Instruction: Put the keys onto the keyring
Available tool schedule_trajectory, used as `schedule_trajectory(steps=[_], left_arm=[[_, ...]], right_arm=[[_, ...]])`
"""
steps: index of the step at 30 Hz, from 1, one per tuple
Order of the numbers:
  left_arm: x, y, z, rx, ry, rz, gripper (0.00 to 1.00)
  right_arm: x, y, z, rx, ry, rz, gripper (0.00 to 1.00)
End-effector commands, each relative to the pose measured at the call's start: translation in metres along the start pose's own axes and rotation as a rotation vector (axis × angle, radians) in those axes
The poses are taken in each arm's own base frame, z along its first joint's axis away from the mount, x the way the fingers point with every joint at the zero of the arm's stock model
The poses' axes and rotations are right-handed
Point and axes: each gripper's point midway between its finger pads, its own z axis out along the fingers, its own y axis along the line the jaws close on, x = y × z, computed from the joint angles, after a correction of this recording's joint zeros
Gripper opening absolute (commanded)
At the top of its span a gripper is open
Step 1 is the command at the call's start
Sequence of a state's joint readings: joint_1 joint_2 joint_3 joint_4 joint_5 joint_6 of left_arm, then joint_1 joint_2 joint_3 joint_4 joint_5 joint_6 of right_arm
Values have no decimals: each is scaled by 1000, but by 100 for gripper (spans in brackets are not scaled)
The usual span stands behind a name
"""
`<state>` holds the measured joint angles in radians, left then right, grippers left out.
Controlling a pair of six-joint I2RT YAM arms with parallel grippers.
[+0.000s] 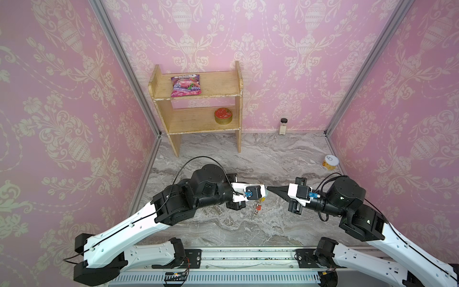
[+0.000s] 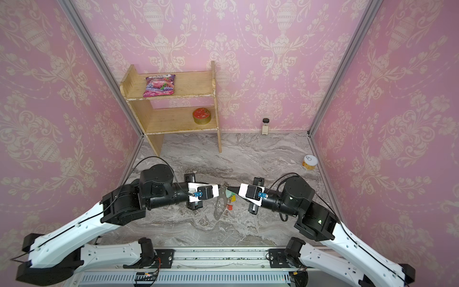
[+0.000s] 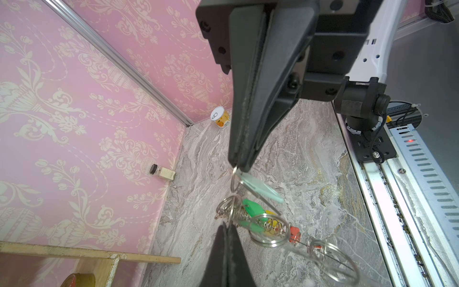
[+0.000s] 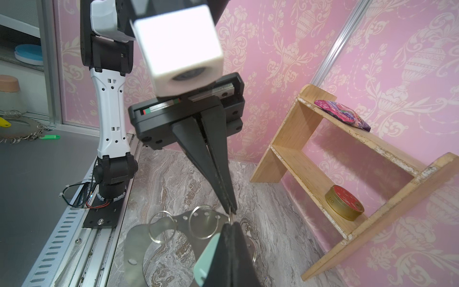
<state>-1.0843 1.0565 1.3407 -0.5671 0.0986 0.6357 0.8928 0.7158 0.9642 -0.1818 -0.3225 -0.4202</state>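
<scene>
Both grippers meet tip to tip above the middle of the marble table. My left gripper is shut on the edge of the keyring, a flat grey hoop that hangs below it with silver loops and green, yellow and red tags. My right gripper is shut on the small ring of the keys, whose mint-green tag hangs right beside the hoop's rim. The metal keys themselves barely show.
A wooden shelf stands at the back left, with a snack bag and a red tin on it. A small jar stands at the back wall and a yellow can at the right wall.
</scene>
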Motion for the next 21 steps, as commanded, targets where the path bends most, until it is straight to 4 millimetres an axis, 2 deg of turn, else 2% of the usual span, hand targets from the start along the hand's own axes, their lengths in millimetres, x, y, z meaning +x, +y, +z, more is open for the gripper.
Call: schedule_trajectory(steps=[1, 8, 21], left_arm=[[-20, 10, -9, -29, -57, 18, 0], [-21, 10, -10, -27, -60, 17, 0], [-18, 8, -10, -26, -52, 17, 0]], right_arm=[[-10, 2, -1, -22, -24, -18, 0], [-5, 1, 3, -18, -4, -17, 0], [-13, 1, -3, -15, -32, -29, 0]])
